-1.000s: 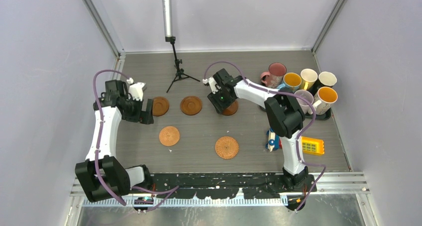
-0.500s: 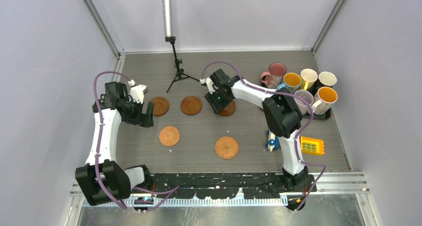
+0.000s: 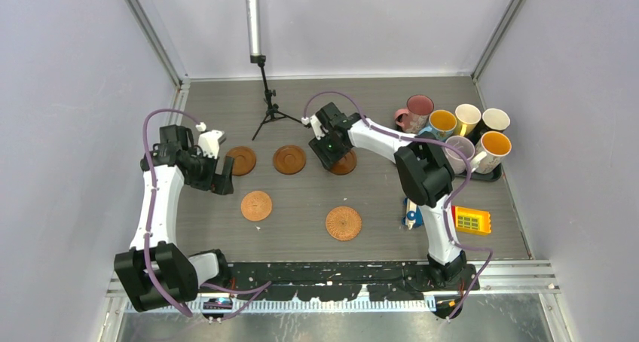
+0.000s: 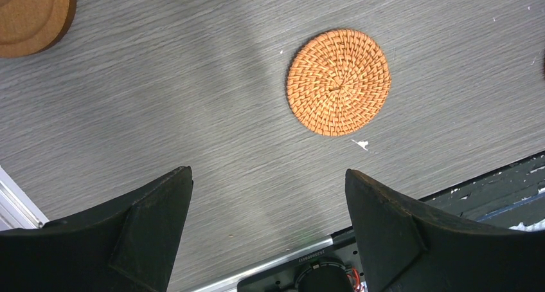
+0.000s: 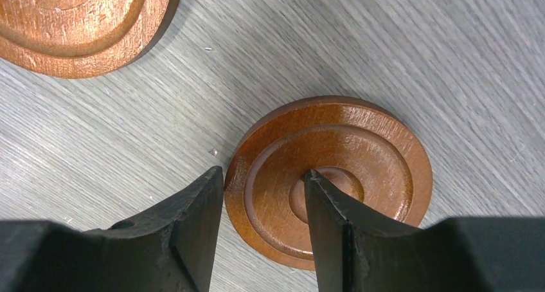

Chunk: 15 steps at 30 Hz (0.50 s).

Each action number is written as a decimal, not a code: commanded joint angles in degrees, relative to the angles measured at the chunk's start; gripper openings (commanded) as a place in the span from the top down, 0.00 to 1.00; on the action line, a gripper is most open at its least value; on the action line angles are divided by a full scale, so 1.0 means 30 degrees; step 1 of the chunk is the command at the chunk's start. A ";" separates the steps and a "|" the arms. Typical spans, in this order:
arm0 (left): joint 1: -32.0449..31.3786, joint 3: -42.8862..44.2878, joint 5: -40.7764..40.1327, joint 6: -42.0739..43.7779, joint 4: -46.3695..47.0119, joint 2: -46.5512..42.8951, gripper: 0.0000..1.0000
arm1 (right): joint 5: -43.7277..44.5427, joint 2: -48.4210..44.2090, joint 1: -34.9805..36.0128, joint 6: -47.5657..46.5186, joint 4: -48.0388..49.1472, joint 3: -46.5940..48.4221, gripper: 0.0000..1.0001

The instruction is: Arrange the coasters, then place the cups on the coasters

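Left gripper (image 4: 268,171) is held over the grey tabletop (image 3: 301,199), jaws spread wide, nothing between them. A woven coaster (image 4: 339,82) is seen lying flat just beyond its fingertips. In the far row, the left ringed coaster (image 3: 242,160) and the middle ringed coaster (image 3: 289,160) are laid side by side, apart. A second woven coaster (image 3: 343,223) is set nearer the arm bases. Right gripper (image 5: 262,173) is clamped across the edge of the third ringed coaster (image 5: 360,170): one finger is pressed against the outer rim, the other is seated in the centre recess. Mugs (image 3: 442,122) are clustered at far right, well apart from the coasters.
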 commanded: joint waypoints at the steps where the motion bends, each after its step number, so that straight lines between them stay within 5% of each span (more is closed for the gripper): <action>1: 0.0006 -0.0093 0.0514 0.0298 0.0060 0.0081 0.10 | 0.0487 0.0287 -0.0001 -0.0197 0.0309 0.0582 0.46; 6: -0.0757 -0.0471 0.0109 0.0482 0.0403 0.0429 0.10 | -0.0129 -0.0473 -0.0012 -0.0223 0.0264 0.0557 0.43; 15: -0.4629 -0.0863 -0.1596 0.0107 0.2605 0.2012 0.10 | -0.3154 -0.3676 -0.0004 -0.0191 -0.2431 0.1496 0.23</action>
